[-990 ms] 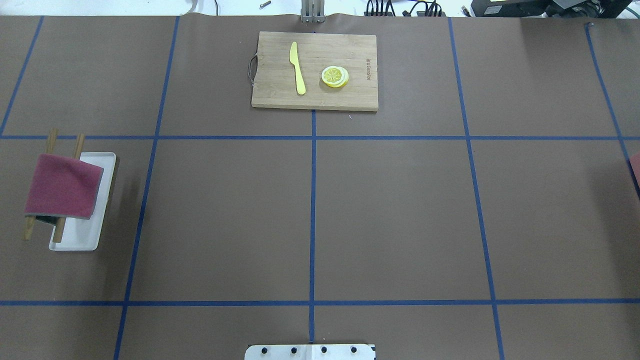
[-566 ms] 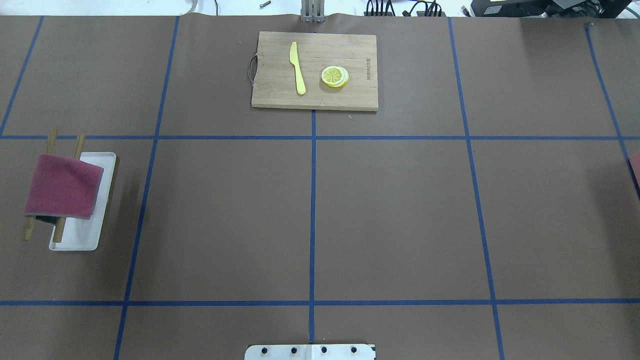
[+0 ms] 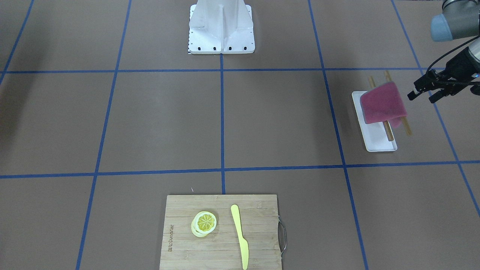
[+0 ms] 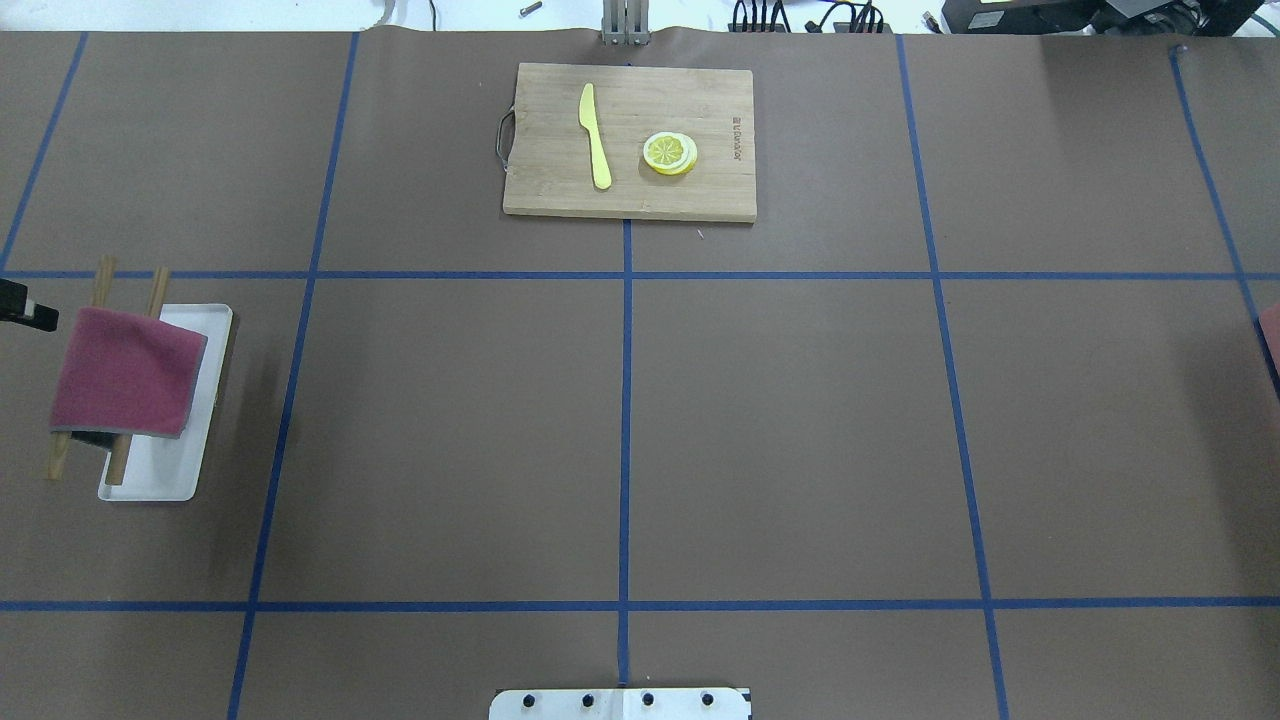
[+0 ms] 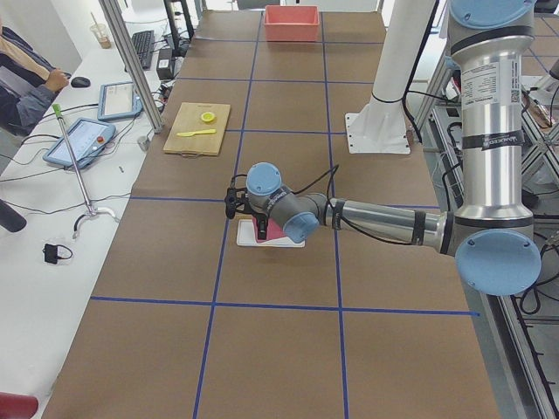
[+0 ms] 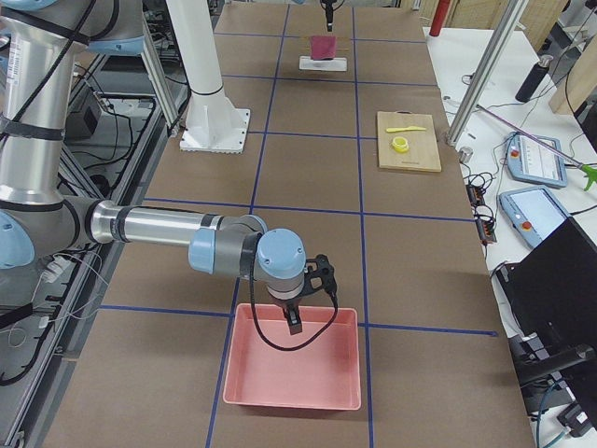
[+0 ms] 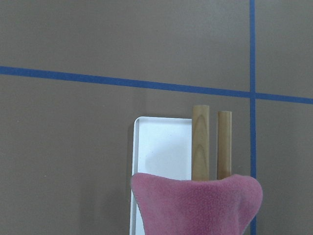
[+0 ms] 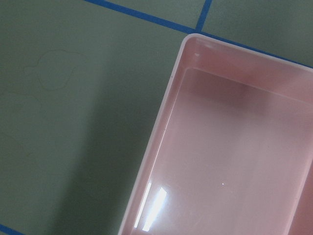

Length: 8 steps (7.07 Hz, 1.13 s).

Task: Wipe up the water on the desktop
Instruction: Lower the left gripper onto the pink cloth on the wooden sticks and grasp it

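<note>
Hovering by the cloth [image 3: 382, 103], left gripper [image 3: 422, 97] looks spread apart, clearest front-on; right gripper [image 6: 294, 322]: also spread apart

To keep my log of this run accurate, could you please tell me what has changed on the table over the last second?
The left gripper has come into the overhead view at its left edge, beside the pink cloth, not touching it; it holds nothing. The cloth still hangs on the wooden rack over the white tray, and the cutting board, knife and lemon slices have not moved.
</note>
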Available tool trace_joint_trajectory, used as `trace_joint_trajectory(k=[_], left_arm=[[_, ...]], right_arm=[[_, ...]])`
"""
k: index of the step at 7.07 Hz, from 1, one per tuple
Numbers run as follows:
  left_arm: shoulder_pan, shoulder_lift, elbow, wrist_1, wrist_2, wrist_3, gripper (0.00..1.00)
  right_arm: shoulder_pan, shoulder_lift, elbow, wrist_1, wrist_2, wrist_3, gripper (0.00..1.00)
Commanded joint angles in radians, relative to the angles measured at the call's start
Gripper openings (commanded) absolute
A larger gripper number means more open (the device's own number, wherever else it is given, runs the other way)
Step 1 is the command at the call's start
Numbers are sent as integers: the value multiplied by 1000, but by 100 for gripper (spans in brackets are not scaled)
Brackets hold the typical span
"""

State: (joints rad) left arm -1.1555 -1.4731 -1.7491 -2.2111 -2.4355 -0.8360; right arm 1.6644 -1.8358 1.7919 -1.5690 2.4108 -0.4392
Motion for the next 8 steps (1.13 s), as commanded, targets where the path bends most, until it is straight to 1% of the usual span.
trace_joint_trajectory(k=[1, 2, 3, 6, 8], left_arm=[[19, 3, 5, -1, 1, -3, 80], [19, 7, 2, -1, 1, -3, 69], [20, 7, 2, -1, 1, -3, 66], [22, 5, -6, -2, -8, -5, 63], [22, -1, -4, -2, -10, -5, 63]], right_arm=[[0, -14, -22, 70, -1, 13, 100], [0, -16, -22, 70, 1, 13, 100], [0, -19, -22, 70, 4, 13, 100], [0, -25, -22, 72, 1, 13, 100], [0, -30, -22, 70, -1, 11, 100]])
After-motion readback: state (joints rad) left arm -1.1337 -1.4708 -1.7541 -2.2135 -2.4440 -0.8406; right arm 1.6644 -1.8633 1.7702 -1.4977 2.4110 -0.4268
